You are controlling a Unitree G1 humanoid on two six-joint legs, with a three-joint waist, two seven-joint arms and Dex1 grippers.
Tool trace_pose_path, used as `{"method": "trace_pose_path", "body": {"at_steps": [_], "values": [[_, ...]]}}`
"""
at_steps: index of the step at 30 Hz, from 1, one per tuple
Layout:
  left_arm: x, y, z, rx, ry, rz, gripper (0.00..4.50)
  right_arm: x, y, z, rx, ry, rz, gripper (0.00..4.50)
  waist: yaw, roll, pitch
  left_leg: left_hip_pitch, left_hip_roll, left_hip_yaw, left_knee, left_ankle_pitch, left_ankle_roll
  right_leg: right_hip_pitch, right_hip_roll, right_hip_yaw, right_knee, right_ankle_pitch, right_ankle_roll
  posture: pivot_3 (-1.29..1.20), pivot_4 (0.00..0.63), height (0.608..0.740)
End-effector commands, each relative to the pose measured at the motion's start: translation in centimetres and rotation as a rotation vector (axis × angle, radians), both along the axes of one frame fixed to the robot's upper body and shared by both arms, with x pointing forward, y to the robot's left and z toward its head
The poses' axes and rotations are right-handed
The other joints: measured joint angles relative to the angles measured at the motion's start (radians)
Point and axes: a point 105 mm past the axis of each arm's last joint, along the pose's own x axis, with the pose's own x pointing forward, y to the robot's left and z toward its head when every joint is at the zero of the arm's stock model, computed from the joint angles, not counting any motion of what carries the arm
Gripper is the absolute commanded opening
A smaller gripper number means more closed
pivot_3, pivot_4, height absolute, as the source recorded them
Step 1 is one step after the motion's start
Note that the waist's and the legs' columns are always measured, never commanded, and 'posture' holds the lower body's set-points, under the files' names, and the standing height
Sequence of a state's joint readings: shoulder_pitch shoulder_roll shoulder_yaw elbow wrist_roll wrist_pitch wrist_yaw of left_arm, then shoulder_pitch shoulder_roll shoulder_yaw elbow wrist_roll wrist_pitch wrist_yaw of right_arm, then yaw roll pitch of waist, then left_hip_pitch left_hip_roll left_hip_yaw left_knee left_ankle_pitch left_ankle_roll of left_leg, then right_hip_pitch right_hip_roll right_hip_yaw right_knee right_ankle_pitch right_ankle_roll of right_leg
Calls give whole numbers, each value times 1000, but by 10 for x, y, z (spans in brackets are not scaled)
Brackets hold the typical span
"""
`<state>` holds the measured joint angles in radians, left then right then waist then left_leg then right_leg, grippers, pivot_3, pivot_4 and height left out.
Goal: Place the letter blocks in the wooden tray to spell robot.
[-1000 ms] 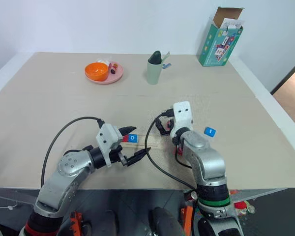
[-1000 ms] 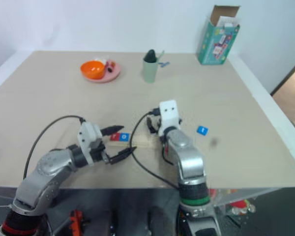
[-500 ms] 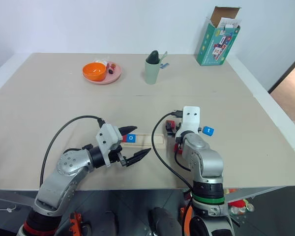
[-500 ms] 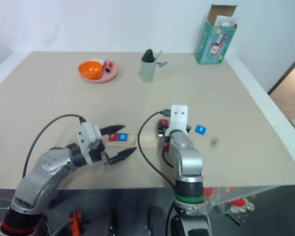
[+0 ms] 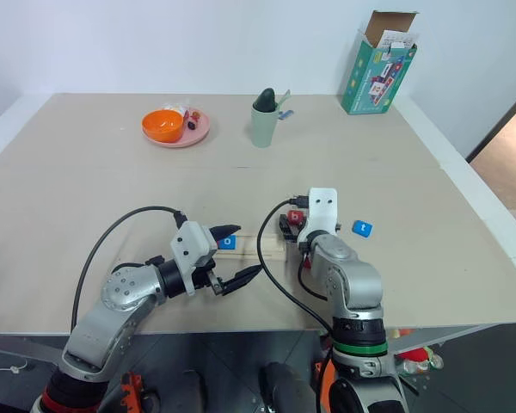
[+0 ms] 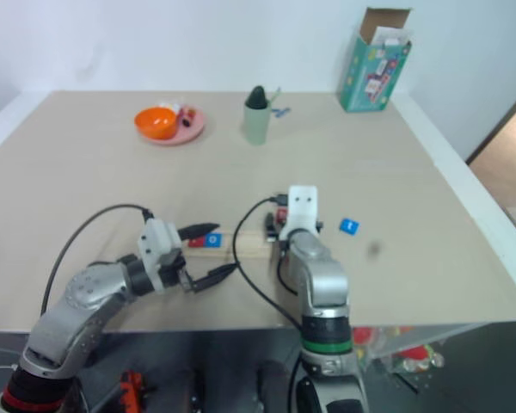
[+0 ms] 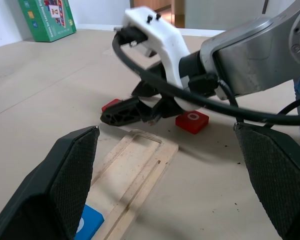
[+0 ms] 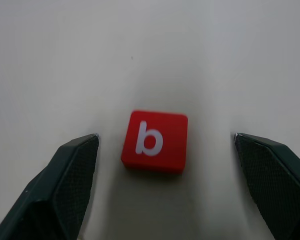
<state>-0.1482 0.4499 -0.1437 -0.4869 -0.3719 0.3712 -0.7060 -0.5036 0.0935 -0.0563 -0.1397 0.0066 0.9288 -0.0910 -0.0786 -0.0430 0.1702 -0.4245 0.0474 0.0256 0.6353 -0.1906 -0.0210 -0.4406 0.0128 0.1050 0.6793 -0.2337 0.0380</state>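
The wooden tray (image 5: 267,245) lies flat near the table's front. A blue letter block (image 5: 230,242) sits at its left end, with a red one (image 6: 195,243) beside it. My left gripper (image 5: 243,250) hovers open just in front of that end, holding nothing. My right gripper (image 8: 165,136) is open and points down at the red "b" block (image 8: 155,141), which lies on the table between its fingers, untouched, just past the tray's right end. Another red block, "o" (image 7: 192,121), lies beside that arm. The blue "t" block (image 5: 361,228) lies further right.
A pink plate (image 5: 198,133) with an orange bowl (image 5: 165,125) stands at the back left. A green cup (image 5: 264,122) is at back centre and a green carton (image 5: 378,67) at the back right. Black cables loop from both wrists over the front edge.
My right gripper has sunk a little and rolled, coming down around the red "b" block. The left gripper has kept its place and stays open.
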Motion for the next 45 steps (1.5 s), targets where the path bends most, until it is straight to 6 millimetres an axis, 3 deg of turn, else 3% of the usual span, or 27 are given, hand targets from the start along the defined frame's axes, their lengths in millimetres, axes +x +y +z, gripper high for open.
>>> {"method": "trace_pose_path", "body": {"at_steps": [1, 4, 7, 14, 20, 24, 28, 35, 45], "values": [[-4, -3, 8, -9, -44, -12, 4470, 5, 3, 14, 36, -44, 0, 4500, 0, 0, 0, 0, 0, 0, 0, 0, 0, 0, 0, 0, 0, 0, 0, 0, 150, 740], [-5, -3, 7, -10, -42, -11, 4470, 9, 6, 14, 34, -41, 13, 4500, -1, 0, 0, 0, 0, 0, 0, 0, 0, 0, 0, 0, 0, 0, 0, 0, 150, 740], [-5, -2, 7, -9, -40, -7, 4500, 9, 8, 12, 19, -29, 29, 3660, -1, 0, 0, 0, 0, 0, 0, 0, 0, 0, 0, 0, 0, 0, 0, 0, 150, 740], [-6, -4, 4, -5, -35, -5, 4500, 2, 15, 5, -39, -7, 87, 1245, -1, 0, 0, 0, 0, 0, 0, 0, 0, 0, 0, 0, 0, 0, -1, 0, 150, 740], [-7, -6, 3, -1, -33, -14, 4500, -3, 11, 10, -89, -41, 111, 1218, -2, 0, 0, 0, 0, 0, 0, 0, 0, 0, 0, 0, -1, -1, -1, 0, 150, 740], [-7, -5, 2, 4, -30, -19, 4500, -10, -15, 28, -104, -93, 58, 1218, -1, 0, 0, 0, 0, 0, 0, 0, 0, 0, 0, 0, -1, -1, -1, 0, 150, 740], [-7, -4, 1, 14, -28, -21, 4500, -29, -31, 35, -120, -100, 54, 1218, 0, 0, 0, -2, 0, 0, -1, 0, 0, 0, 0, 0, -3, -1, 0, 0, 150, 740], [-7, -6, -1, 25, -25, -36, 4500, -53, -38, 29, -134, -62, 87, 1218, -1, 0, 0, -1, 0, 0, -2, 0, 0, -1, 0, 0, -4, -1, -1, 0, 150, 740], [-7, -6, -2, 38, -29, -44, 4500, -50, -38, 14, -120, -30, 82, 1218, -1, 0, 0, -2, 0, 1, -2, 0, 0, 0, -1, 0, -6, -1, -1, 0, 150, 740]]}}
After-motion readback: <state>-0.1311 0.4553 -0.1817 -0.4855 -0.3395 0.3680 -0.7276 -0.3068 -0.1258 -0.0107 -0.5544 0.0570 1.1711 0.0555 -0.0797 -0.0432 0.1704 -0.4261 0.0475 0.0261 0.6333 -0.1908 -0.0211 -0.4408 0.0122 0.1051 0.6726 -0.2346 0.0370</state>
